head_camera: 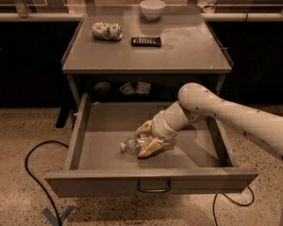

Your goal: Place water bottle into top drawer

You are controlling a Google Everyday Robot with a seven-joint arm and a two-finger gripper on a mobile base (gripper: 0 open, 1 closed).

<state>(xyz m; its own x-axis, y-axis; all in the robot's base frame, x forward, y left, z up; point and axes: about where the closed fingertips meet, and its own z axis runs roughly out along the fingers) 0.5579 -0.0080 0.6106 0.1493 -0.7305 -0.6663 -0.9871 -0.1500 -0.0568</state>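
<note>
The top drawer (99,126) is pulled wide open, its grey front panel and dark loop handle (153,189) facing me. The water bottle (132,145), clear and crinkled, lies on its side on the drawer floor with its cap end pointing left. My gripper (146,139) reaches in from the right on a white arm. Its tan fingers (150,148) stand on either side of the bottle's body, opening to release it.
On the cabinet top (188,51) lie a crushed white-green can (106,31), a dark flat device (146,41) and a white bowl (152,8). A black cable (35,173) loops on the speckled floor at the left. Another cable (231,199) lies at the right.
</note>
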